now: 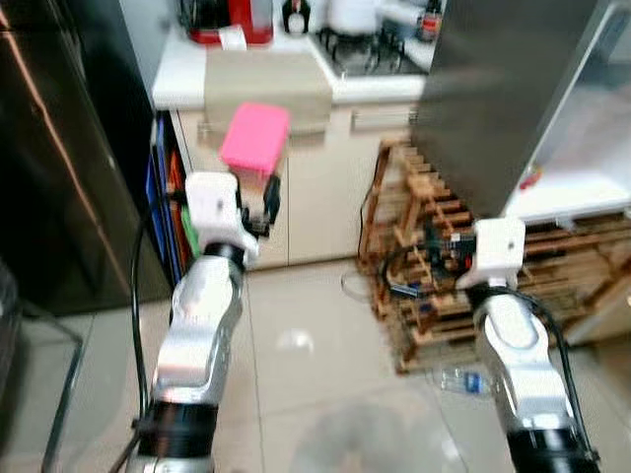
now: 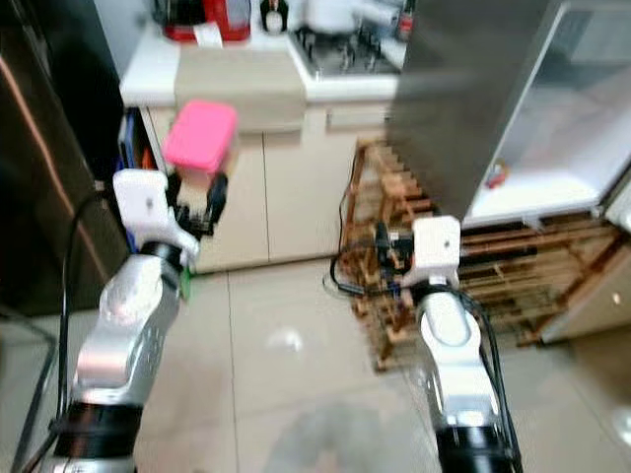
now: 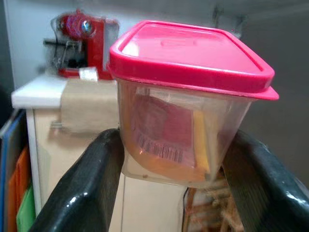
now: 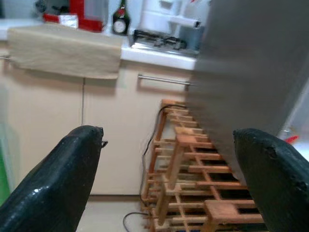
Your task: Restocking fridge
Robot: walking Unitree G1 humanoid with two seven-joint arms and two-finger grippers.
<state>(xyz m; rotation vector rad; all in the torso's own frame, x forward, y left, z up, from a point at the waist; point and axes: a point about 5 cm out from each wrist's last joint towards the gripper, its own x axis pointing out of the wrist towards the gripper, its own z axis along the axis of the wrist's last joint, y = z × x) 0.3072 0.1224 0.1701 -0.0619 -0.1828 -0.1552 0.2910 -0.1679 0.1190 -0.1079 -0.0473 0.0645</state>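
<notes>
the left tool is clamped on the clear container with the pink lid, held upright and raised in front of the cream cabinet under the desk. the open fridge compartment lies well off to the robot's right, past its grey side wall, so the container must travel across the body; the right arm is nearer the fridge but carries nothing. the right tool has its fingers apart and empty, pointing toward the wooden rack below the fridge. the left forearm rises steeply, wrist bent forward, and the lid is roughly level.
</notes>
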